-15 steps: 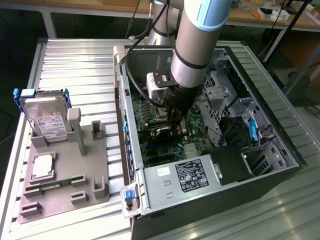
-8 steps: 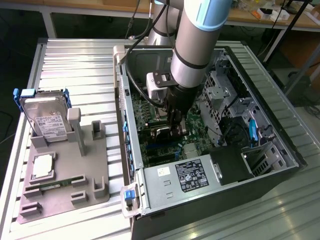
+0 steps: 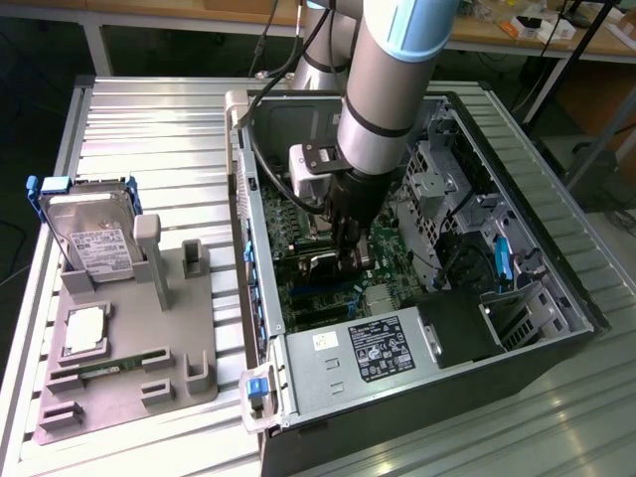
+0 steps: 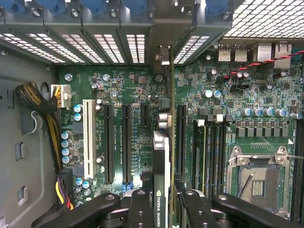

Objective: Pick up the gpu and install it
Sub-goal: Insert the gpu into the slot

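Jaws pinch the gpu (image 4: 162,156) edge-down over a motherboard (image 4: 118,85) slot inside the case (image 3: 417,437); it is lifted, but seating seems unfinished.

Arm (image 3: 393,79): grey metallic cylinder with light-blue cap (image 3: 422,25) and black band (image 3: 373,125) above the tool (image 3: 348,256). White block (image 3: 308,174) and black cable (image 3: 260,164) beside the tool. Black fingers (image 4: 138,209) carry round screws (image 4: 141,194).

The gpu (image 4: 161,159) stands on edge over the motherboard (image 4: 128,85) (inside the case (image 3: 447,417)).
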{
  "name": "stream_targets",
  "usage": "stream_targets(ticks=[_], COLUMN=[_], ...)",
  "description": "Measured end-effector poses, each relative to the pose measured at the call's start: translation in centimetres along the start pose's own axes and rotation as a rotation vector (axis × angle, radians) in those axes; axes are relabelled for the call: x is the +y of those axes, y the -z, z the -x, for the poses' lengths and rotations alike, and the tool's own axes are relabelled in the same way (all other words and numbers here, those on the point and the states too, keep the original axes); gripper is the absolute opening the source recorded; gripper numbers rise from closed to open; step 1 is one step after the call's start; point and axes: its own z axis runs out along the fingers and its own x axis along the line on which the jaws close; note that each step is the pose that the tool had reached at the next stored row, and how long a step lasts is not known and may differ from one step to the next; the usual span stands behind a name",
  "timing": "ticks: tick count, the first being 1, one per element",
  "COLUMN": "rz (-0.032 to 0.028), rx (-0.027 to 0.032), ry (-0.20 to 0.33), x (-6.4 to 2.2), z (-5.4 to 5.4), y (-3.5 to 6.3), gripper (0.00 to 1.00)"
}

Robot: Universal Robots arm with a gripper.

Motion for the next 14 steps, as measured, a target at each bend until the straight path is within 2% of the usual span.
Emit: stream_targets(ticks=[14], rz=[0.0001], rx=[0.0001], ry=[0.000], x=[-0.09], z=[-0.01], y=[-0.41], gripper=[0.27])
